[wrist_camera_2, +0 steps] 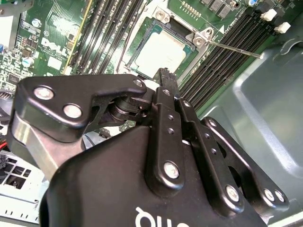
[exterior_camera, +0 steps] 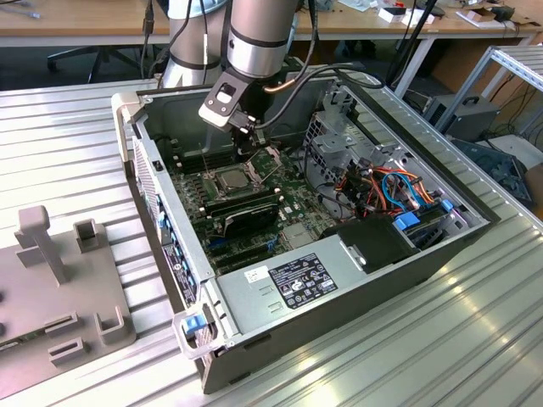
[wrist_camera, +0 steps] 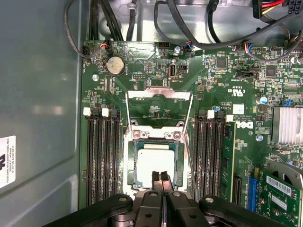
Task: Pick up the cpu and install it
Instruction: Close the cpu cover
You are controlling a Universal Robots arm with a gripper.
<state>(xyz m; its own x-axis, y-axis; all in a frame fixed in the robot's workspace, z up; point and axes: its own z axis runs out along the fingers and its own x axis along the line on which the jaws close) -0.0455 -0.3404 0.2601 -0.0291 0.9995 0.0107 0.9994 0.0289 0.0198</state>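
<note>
The cpu (wrist_camera: pixel 155 163) is a flat square chip with a dull silver top, lying in the dark socket on the green motherboard (wrist_camera: pixel 222 101). It also appears in the second wrist view as the pale cpu (wrist_camera_2: pixel 162 51) and in the exterior view as the cpu (exterior_camera: pixel 231 178). The hinged metal retention frame (wrist_camera: pixel 159 105) stands swung open beyond the socket. My gripper (wrist_camera: pixel 160 179) hangs just above the cpu's near edge, its black fingers pressed together with nothing between them. Seen from outside, the gripper (exterior_camera: pixel 247 142) sits low inside the computer case (exterior_camera: pixel 280 297).
Rows of black memory slots (wrist_camera: pixel 100 156) flank the socket on both sides. A thin metal lever (wrist_camera_2: pixel 233 48) sticks out beside the socket. Cables (exterior_camera: pixel 399 191) and drive bays fill the case toward the exterior view's right. A grey fixture (exterior_camera: pixel 59 280) lies on the ribbed table.
</note>
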